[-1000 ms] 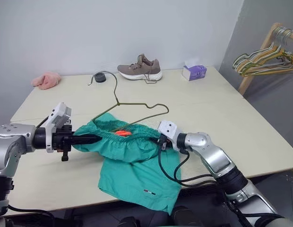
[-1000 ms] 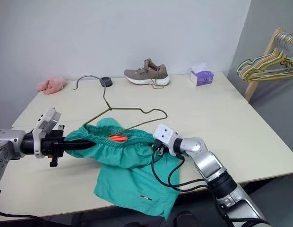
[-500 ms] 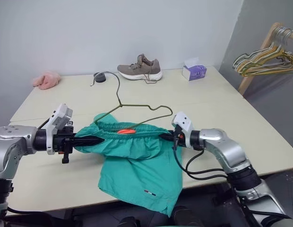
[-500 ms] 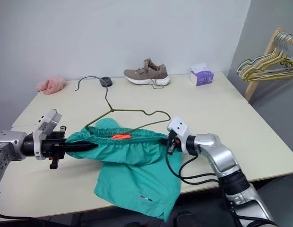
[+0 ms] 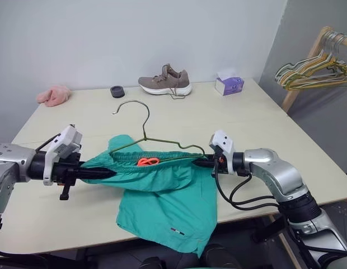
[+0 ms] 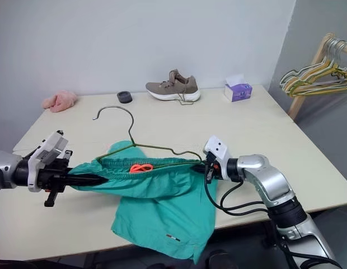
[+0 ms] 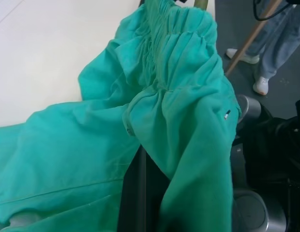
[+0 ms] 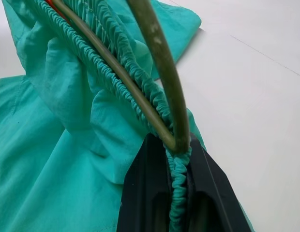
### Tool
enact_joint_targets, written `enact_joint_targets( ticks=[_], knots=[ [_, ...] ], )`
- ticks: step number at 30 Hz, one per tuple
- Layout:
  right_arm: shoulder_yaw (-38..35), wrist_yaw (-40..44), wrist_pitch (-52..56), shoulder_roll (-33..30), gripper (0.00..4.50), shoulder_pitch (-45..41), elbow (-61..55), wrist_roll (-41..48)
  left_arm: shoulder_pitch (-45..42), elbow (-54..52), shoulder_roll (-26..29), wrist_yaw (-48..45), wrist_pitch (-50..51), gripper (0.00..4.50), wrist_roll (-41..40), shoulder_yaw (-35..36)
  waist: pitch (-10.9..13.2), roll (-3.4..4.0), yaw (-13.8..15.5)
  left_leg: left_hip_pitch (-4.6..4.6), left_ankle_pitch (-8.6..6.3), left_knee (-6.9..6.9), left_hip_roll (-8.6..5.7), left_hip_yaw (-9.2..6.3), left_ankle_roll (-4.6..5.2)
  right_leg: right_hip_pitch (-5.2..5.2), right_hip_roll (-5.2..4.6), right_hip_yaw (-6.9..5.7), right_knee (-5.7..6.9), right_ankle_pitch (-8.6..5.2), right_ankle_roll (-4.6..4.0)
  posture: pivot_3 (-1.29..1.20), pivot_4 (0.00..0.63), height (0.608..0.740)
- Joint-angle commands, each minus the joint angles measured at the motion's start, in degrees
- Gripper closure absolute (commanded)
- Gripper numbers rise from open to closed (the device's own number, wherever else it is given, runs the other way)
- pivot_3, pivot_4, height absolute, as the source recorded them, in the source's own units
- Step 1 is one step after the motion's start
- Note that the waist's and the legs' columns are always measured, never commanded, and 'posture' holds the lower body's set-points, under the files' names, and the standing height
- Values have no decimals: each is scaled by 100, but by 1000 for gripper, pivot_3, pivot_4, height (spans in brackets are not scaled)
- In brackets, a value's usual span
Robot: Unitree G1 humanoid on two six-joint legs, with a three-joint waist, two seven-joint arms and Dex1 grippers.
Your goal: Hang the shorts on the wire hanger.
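You have each hand, left hand [image 5: 109,173] and right hand [image 5: 200,162], clamped on the shorts [image 5: 162,193], waistband stretched along the wire hanger [image 5: 156,140]; next, settle it evenly.

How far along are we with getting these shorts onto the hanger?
Done: both grippers are shut on the shorts, left gripper and right gripper at opposite ends of the waistband. In hand: the band is stretched along the wire hanger, whose end sits at the right fingers. Left: whether the bar is inside the waist is unclear; the hem hangs over the table's front edge.

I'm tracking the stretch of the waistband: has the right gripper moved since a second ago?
Yes. The right gripper, shut on the shorts, moved rightward, nearer the table edge.
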Motion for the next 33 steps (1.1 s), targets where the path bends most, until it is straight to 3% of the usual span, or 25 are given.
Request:
enact_joint_targets(
  ticks=[1, 23, 33],
  knots=[
    [-391, -224, 200, -357, 4471, 64, 115, -131, 90, 417, 330, -216, -278, 4500, 241, 213, 0, 1, 2, 0, 0, 0, 0, 0, 0, 0, 0, 0, 0, 0, 0, -131, 0, 740],
    [-32, -19, 18, -967, 4471, 232, -362, -242, -72, 1240, 513, 121, -1690, 4500, 1171, -297, -1, -1, 11, -1, 0, 0, 1, 0, 0, -2, -1, -1, -1, 0, 1, -134, 0, 740],
    [144, -36, -236, -1091, 4471, 302, -629, -251, -116, 1106, 214, 679, -1240, 4500, 876, -233, -1, -1, 12, -2, 0, 0, 1, 0, 1, -1, -1, -1, 0, -1, 2, -134, 0, 740]
  ],
)
